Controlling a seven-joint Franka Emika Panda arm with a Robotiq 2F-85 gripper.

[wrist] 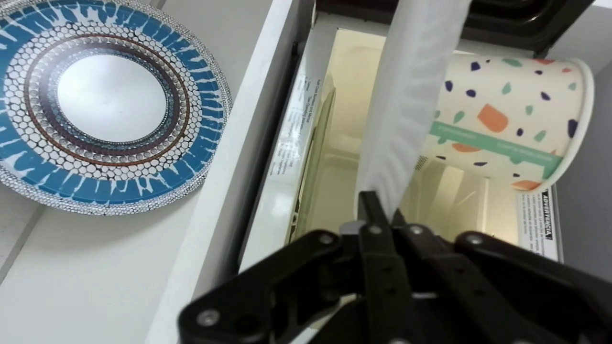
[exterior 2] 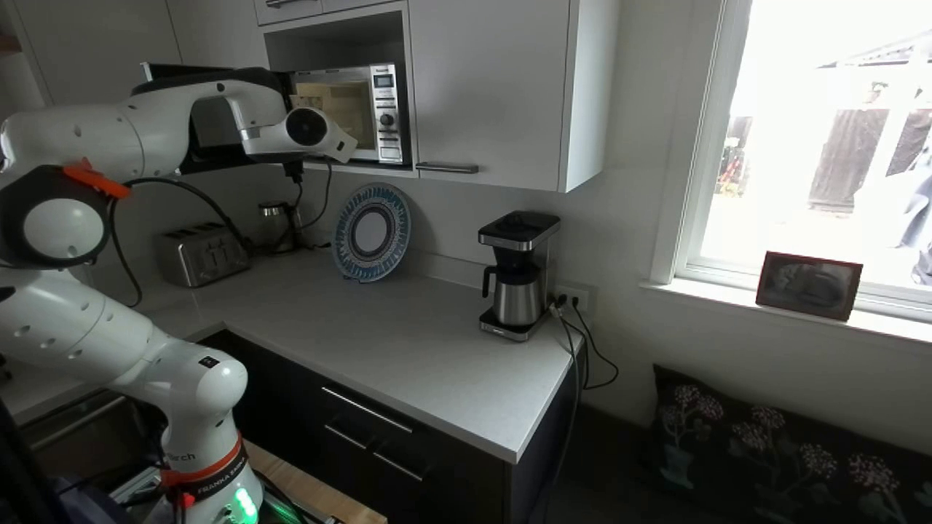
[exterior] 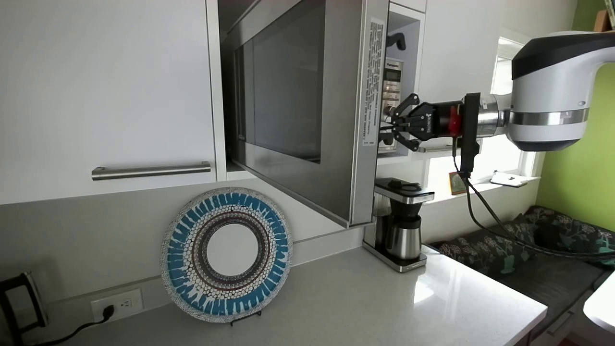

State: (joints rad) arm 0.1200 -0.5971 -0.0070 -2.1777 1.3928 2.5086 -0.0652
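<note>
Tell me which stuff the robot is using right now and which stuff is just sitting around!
Seems part of the job:
hand, shut on the white plate
patterned cup, partly hidden by that plate in the wrist view
open microwave

Just sitting around:
blue-ringed plate
coffee maker
toaster
picture frame

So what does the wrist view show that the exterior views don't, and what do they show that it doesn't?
Only the wrist view shows the cream paper tub with orange, green and navy flecks, and the white ridged plate, seen edge-on, pinched in the black gripper.

Only the exterior views show the silver and black coffee maker and the brown-framed picture; both have both.

All three share the round blue-banded patterned plate and the silver microwave. The gripper also appears in an exterior view.
</note>
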